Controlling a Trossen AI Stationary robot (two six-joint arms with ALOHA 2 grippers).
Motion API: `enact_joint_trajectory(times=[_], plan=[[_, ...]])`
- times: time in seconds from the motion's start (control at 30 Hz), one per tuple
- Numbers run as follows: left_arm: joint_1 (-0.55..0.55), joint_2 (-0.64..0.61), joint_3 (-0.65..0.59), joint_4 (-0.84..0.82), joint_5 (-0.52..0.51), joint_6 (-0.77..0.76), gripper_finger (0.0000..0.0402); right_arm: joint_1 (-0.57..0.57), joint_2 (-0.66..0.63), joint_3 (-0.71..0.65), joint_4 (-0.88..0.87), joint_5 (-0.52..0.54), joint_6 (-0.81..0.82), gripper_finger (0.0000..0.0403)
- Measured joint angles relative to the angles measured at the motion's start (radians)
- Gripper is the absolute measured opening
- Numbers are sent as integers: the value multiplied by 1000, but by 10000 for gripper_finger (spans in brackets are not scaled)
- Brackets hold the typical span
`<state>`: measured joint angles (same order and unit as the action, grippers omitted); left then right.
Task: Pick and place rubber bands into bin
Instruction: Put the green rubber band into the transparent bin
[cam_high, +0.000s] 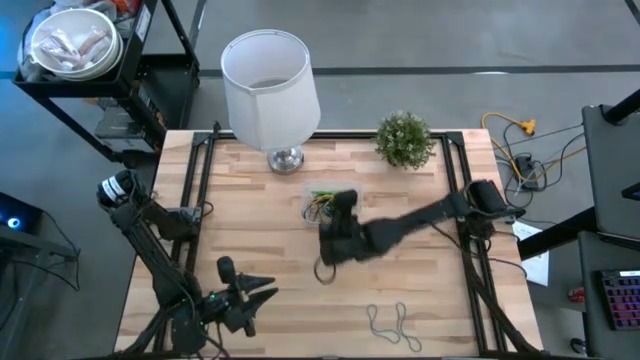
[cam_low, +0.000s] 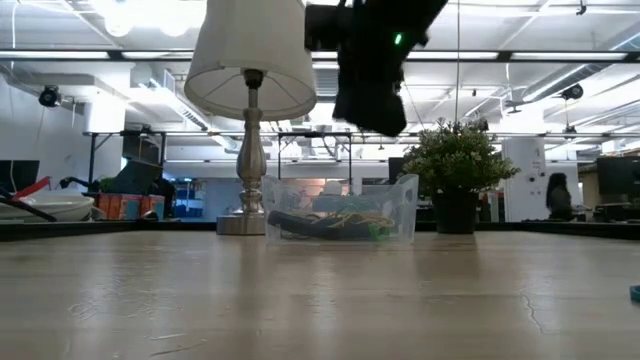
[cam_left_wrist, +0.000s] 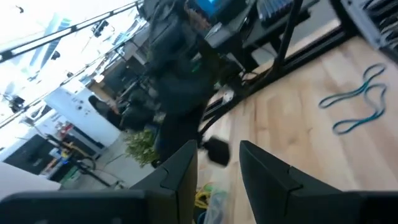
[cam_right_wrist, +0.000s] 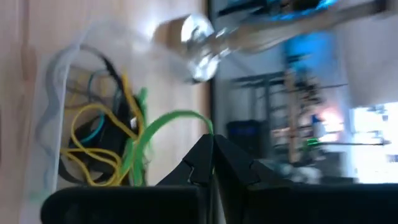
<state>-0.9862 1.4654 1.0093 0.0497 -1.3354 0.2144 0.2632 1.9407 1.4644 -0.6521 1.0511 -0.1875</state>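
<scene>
right gripper (cam_right_wrist: 211, 163): over the middle of the table, above the bin, fingers pinched together on a green rubber band (cam_right_wrist: 163, 127) that loops out toward the bin
bin (cam_low: 341, 208): clear tub by the lamp base (cam_high: 285, 159), already holds a tangle of yellow, green and dark bands
loose band: long twisted band (cam_high: 390, 322) near the front edge
left gripper (cam_left_wrist: 217, 171): parked at front left corner, fingers apart, holding nothing
step (guess): carrying the green band over the bin
risk: band is springy and held by one end, could snag the bin wall, flick out or cling to the fingers on release; low pass may nudge the light tub
</scene>
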Motion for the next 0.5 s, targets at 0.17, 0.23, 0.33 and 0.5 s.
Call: enact_joint_trajectory(times=[0.17, 0.23, 0.33, 0.5], plan=[[-15, 0, 0, 30, 1, -37, 105, -147, -2, -26, -3, -204, -20, 8], [-17, 0, 0, 29, 2, -67, 105, -198, -2, -31, -3, -287, -22, 8], [-17, 0, -1, 29, 2, -107, 105, -262, -2, -32, -3, -411, -9, 8], [-16, 0, -2, 28, 2, -157, 105, -343, -2, -33, -18, -612, 3, 10]])
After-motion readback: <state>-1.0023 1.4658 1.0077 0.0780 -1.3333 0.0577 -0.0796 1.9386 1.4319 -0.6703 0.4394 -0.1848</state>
